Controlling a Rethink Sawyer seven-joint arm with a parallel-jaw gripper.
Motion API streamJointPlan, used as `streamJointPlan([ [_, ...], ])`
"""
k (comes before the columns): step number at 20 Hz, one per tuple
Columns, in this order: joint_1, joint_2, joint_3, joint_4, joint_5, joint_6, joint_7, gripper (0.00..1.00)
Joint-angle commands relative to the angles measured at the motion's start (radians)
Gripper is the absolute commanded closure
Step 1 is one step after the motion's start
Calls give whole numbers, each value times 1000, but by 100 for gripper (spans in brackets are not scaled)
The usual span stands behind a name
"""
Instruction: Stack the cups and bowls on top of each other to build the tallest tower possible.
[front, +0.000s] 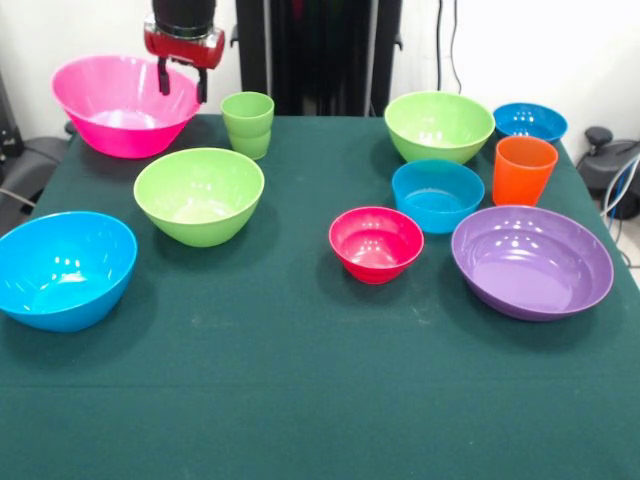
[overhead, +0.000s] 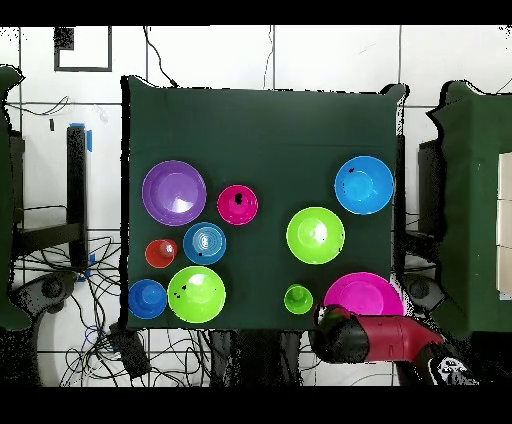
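Observation:
My gripper hangs open and empty over the right rim of the big pink bowl, left of the light green cup. A lime bowl and a big blue bowl sit in front of them. At the right stand a second lime bowl, a small blue bowl, the orange cup, a mid blue bowl, the red-pink bowl and the wide purple bowl. All stand apart and upright. Overhead, the arm covers the pink bowl's near edge.
The table wears a dark green cloth; its whole front quarter is bare cloth. The black pedestal stands behind the table's far edge. Chairs and cables lie beyond the table's sides.

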Motion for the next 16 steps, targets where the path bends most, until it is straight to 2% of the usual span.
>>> streamJointPlan([
  [1, 3, 111, 70, -94, 21, -80, 83, 0],
  [9, 7, 171, 77, -139, 15, -89, 77, 0],
  [13, 4, 131, 79, -115, 21, -65, 64, 0],
  [16, 4, 64, 78, -76, 34, -14, 44, 0],
])
